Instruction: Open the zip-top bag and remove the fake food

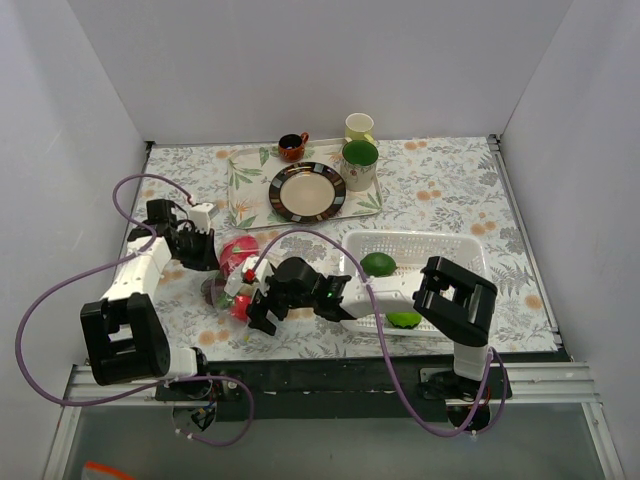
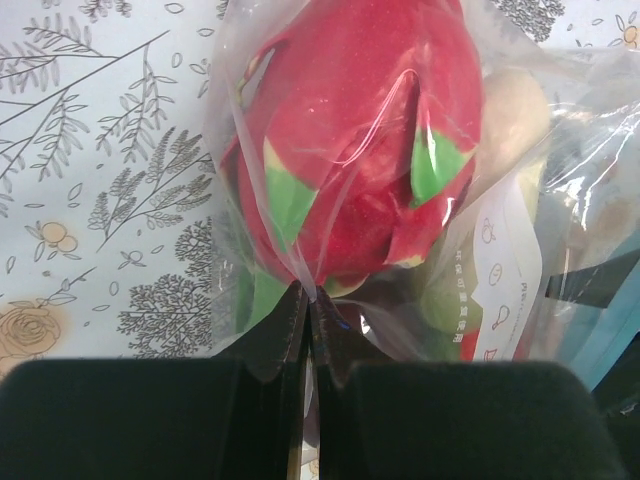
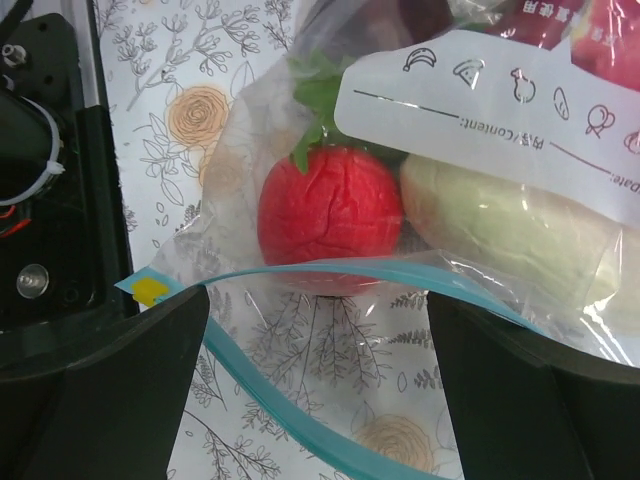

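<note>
The clear zip-top bag (image 1: 235,275) lies on the floral table between the two arms, full of fake food. My left gripper (image 1: 205,255) is shut on the bag's closed end (image 2: 306,290), right below a red and green dragon fruit (image 2: 350,140) inside the plastic. My right gripper (image 1: 262,305) is open at the bag's mouth, one finger on each side. The blue zip strip (image 3: 330,265) is parted there. A red tomato-like fruit (image 3: 330,215) and a pale green piece (image 3: 510,235) lie just inside the mouth.
A white perforated basket (image 1: 455,250) at the right holds two green fruits (image 1: 378,264). At the back a floral tray (image 1: 245,185) carries a dark-rimmed plate (image 1: 307,190), a brown cup (image 1: 291,146) and a green-lined mug (image 1: 360,163). A cream cup (image 1: 359,127) stands behind.
</note>
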`<state>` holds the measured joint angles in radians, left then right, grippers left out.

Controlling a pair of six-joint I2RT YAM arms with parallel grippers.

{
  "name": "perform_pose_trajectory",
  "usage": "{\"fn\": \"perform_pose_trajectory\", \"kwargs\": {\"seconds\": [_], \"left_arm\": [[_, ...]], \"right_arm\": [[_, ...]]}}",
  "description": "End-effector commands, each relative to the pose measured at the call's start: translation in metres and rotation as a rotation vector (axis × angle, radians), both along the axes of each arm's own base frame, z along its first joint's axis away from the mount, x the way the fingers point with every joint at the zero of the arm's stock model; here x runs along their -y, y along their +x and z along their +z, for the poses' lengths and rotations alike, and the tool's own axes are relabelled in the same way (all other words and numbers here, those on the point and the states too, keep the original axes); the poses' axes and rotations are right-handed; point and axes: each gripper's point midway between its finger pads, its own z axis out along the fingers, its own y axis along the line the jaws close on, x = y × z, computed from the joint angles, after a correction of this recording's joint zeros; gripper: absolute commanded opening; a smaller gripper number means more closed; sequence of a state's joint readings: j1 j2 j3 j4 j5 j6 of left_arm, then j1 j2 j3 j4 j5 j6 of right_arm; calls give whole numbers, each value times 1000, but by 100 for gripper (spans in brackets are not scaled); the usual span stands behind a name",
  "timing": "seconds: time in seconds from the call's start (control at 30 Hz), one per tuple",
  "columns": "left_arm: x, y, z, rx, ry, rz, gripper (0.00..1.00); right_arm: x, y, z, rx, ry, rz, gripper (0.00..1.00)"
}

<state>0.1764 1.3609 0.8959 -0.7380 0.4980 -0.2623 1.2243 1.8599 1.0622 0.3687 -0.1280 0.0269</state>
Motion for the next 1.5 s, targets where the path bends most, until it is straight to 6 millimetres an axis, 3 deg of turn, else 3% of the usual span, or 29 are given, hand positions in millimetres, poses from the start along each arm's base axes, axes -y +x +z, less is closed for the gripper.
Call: {"fn": "perform_pose_trajectory", "kwargs": {"seconds": [0.0, 0.43, 0.67, 0.73, 0.77, 0.83, 0.87, 0.93, 0.97, 1.0, 1.07, 1.1, 1.3, 1.47], "left_arm": [[18, -11, 8, 0, -29, -28, 0], [29, -27, 9, -11, -6, -66, 0], [33, -39, -2, -61, 10, -103, 0], [29, -40, -4, -57, 37, -105, 0], [26, -40, -5, -55, 51, -104, 0], [19, -40, -9, -46, 94, -100, 0], [17, -39, -9, -39, 108, -100, 0], [12, -37, -12, -26, 134, -100, 0], [8, -35, -14, -20, 161, -91, 0], [4, -32, -14, -14, 178, -82, 0], [-3, -21, -11, 23, 214, -65, 0], [-4, -17, -8, 34, 217, -64, 0], [-19, 9, 5, 46, 237, -38, 0], [-10, 7, 6, 20, 185, -47, 0]], "right_arm": [[-30, -3, 36, -15, 138, 35, 98], [-40, 4, -1, -20, 66, -21, 98], [-54, 7, 4, 6, 66, -14, 98], [-57, 8, 4, 0, 61, -12, 94], [-57, 8, 3, -1, 55, -14, 84], [-53, 10, 1, -7, 30, -30, 71], [-47, 10, -5, -14, 16, -38, 59], [-41, 11, 9, -2, 49, -47, 50], [-30, 8, 0, -6, 26, -52, 46], [-26, 8, 13, 6, 46, -63, 46], [-10, 5, 7, -4, 25, -75, 45], [-3, 4, 17, 1, 43, -84, 45], [40, 1, 23, 13, 45, -151, 41], [48, 13, 26, 49, 39, -208, 39]]}}
